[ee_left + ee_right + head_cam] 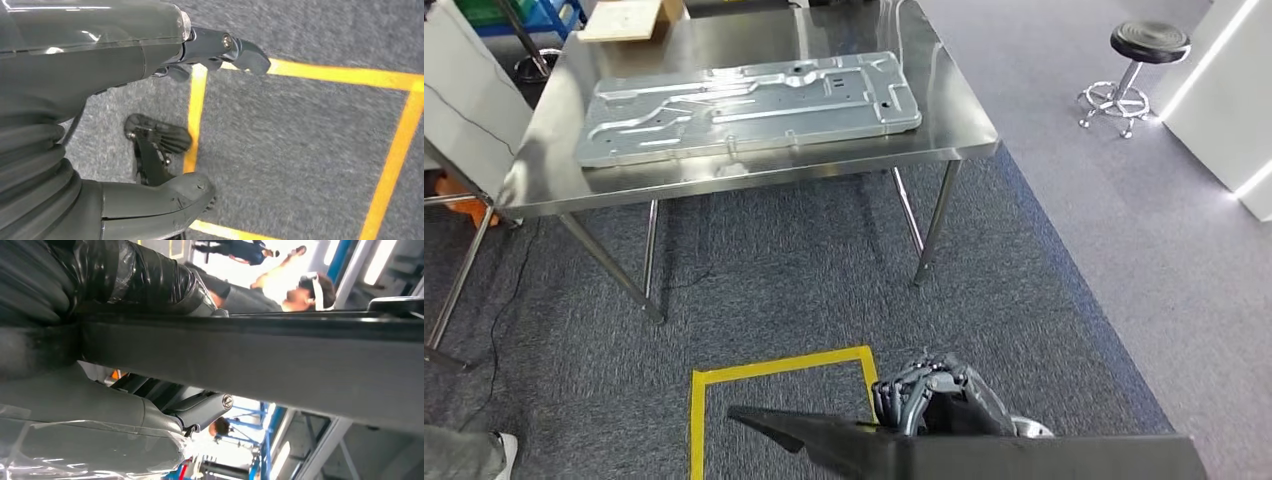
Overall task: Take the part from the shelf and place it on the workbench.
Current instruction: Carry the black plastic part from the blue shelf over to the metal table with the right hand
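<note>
I have the dark part [984,455] gripped in my right hand [929,392], fingers [200,410] wrapped round it; my left hand [165,135] hangs released. The desk [754,170] lies well ahead of the fingers, so I'd carry level and set down beside the metal panel [744,105].

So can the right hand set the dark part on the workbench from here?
Probably not yet: the right hand holds the dark part high over the carpet, and bare floor separates it from the workbench.
</note>
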Robot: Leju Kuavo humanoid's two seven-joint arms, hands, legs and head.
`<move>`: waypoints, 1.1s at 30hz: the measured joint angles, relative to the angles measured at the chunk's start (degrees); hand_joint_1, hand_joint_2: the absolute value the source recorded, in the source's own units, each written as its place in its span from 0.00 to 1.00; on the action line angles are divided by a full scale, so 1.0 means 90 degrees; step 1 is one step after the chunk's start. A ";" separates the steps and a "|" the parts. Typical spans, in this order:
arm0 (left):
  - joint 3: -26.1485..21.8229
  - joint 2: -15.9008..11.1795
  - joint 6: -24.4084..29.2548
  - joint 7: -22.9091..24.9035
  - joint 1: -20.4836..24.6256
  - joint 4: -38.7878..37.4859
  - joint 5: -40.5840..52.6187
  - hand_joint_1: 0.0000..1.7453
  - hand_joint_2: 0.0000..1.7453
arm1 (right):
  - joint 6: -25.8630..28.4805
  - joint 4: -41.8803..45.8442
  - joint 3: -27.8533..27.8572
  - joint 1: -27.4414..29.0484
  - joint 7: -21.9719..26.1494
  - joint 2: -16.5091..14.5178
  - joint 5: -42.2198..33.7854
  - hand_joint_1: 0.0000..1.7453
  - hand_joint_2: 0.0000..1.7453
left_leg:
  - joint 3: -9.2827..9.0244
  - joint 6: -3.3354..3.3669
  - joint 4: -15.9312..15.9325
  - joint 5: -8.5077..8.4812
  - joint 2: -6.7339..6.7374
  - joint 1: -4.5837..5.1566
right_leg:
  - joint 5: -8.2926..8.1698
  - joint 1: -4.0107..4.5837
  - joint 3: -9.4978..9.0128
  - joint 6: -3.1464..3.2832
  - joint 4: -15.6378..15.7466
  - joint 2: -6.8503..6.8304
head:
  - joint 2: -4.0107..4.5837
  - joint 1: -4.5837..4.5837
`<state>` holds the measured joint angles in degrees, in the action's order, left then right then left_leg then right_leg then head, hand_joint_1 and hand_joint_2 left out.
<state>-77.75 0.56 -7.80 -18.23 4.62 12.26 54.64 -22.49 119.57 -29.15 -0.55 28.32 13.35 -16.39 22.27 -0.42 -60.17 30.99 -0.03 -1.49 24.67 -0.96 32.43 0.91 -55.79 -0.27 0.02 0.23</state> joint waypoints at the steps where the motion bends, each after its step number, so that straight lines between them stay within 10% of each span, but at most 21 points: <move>1: 0.0000 0.0001 -0.0003 -0.0001 0.0000 0.0000 0.0002 0.00 1.00 | -0.0007 0.0001 0.0002 0.0005 -0.0002 0.0000 -0.0002 0.98 1.00 | 0.0310 -0.0004 -0.0463 0.0061 -0.0001 -0.0007 | 0.0047 0.0004 -0.0081 0.0036 0.0013 0.0002 | 0.0000 0.0004; 4: 0.0000 0.0003 -0.0015 -0.0013 -0.0049 0.0000 0.0008 0.00 1.00 | -0.0026 -0.0001 0.0007 0.0009 -0.0010 0.0000 -0.0009 0.98 1.00 | 0.1223 -0.0011 -0.1282 0.0816 -0.0001 0.0006 | 0.0287 0.0044 -0.0356 0.0082 0.0047 0.0044 | 0.0000 0.0007; 6: 0.0000 0.0004 -0.0018 -0.0019 -0.0087 0.0000 0.0008 0.00 1.00 | -0.0028 -0.0005 0.0009 0.0012 -0.0020 0.0000 -0.0010 0.98 1.00 | 0.1516 0.0045 -0.1039 0.1161 -0.0003 0.0032 | 0.0463 0.0085 -0.0621 0.0084 0.0084 0.0073 | 0.0000 0.0008; 7: 0.0000 0.0003 -0.0018 -0.0019 -0.0102 0.0000 0.0008 0.00 1.00 | -0.0029 -0.0006 0.0011 0.0012 -0.0027 0.0000 -0.0010 0.98 1.00 | 0.1579 0.0103 -0.0736 0.0992 -0.0004 0.0052 | 0.0554 0.0106 -0.0762 0.0081 0.0108 0.0079 | 0.0000 0.0008; 10: -0.0002 -0.0013 -0.0022 -0.0018 -0.0167 -0.0002 0.0015 0.00 1.00 | -0.0030 -0.0030 0.0023 0.0016 -0.0049 -0.0001 -0.0005 0.98 1.00 | 0.1581 0.0285 0.0179 -0.0589 -0.0044 0.0185 | 0.0817 0.0134 -0.1120 0.0023 0.0193 0.0135 | 0.0000 0.0008; 12: -0.0002 -0.0018 -0.0022 -0.0019 -0.0150 -0.0002 0.0015 0.00 1.00 | -0.0030 -0.0030 0.0038 0.0014 -0.0053 0.0000 0.0000 0.98 1.00 | 0.1452 0.0318 0.0364 -0.0957 -0.0080 0.0229 | 0.0877 0.0141 -0.1258 -0.0049 0.0135 0.0181 | 0.0000 0.0008; 16: -0.0001 -0.0023 -0.0018 -0.0038 -0.0026 0.0000 0.0008 0.00 1.00 | -0.0030 -0.0003 0.0076 0.0014 -0.0049 0.0002 -0.0003 0.98 1.00 | 0.1224 0.0437 0.0398 -0.0784 -0.0085 0.0202 | 0.0797 0.0123 -0.0572 -0.0185 -0.1135 0.0115 | 0.0000 0.0005; 19: -0.0004 -0.0021 -0.0009 -0.0047 -0.0051 -0.0001 0.0005 0.00 1.00 | -0.0035 -0.0005 0.0105 0.0073 -0.0050 0.0012 -0.0016 0.98 1.00 | 0.1061 0.0461 0.0394 -0.0593 -0.0084 0.0203 | 0.1483 0.0101 0.0243 -0.0234 -0.1958 0.0092 | 0.0000 0.0004; 21: -0.0005 -0.0015 -0.0007 -0.0056 -0.0070 -0.0002 0.0003 0.00 1.00 | -0.0036 -0.0008 0.0144 0.0115 -0.0053 0.0033 -0.0026 0.98 1.00 | 0.0873 0.0452 0.0393 -0.0439 -0.0102 0.0204 | 0.1658 0.0098 0.0493 -0.0221 -0.1816 0.0087 | 0.0000 0.0004; 26: -0.0007 0.0039 -0.0032 -0.0077 -0.0061 -0.0008 0.0003 0.00 1.00 | 0.0054 -0.0019 0.0238 0.0190 -0.0052 0.0103 0.0275 0.98 1.00 | 0.0468 0.0345 0.0403 -0.0059 -0.0223 0.0210 | -0.0059 0.0213 0.0483 -0.0003 -0.0340 0.0273 | 0.0000 0.0006; 29: -0.0007 0.0044 -0.0044 -0.0085 -0.0037 -0.0008 0.0000 0.00 1.00 | 0.0108 -0.0025 0.0288 0.0190 -0.0052 0.0175 0.0433 0.98 1.00 | 0.0437 0.0248 0.0197 -0.0112 -0.0250 0.0220 | -0.0075 0.0198 0.0274 0.0115 -0.0173 0.0189 | 0.0000 0.0005; 33: -0.0009 0.0043 -0.0054 -0.0111 -0.0017 -0.0007 -0.0005 0.00 1.00 | 0.0116 -0.0027 0.0341 0.0193 -0.0059 0.0211 0.0414 0.98 1.00 | 0.1219 0.0110 -0.1038 0.0203 -0.0091 0.0176 | 0.0107 0.0150 -0.0059 0.0197 -0.0029 0.0069 | 0.0000 0.0007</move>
<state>-77.83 0.94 -8.28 -19.23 4.47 12.20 54.59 -21.44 119.33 -26.08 1.18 27.78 15.26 -12.66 33.25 0.57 -69.51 32.82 -0.85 0.09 25.63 0.39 31.90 2.69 -56.05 0.35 0.02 0.29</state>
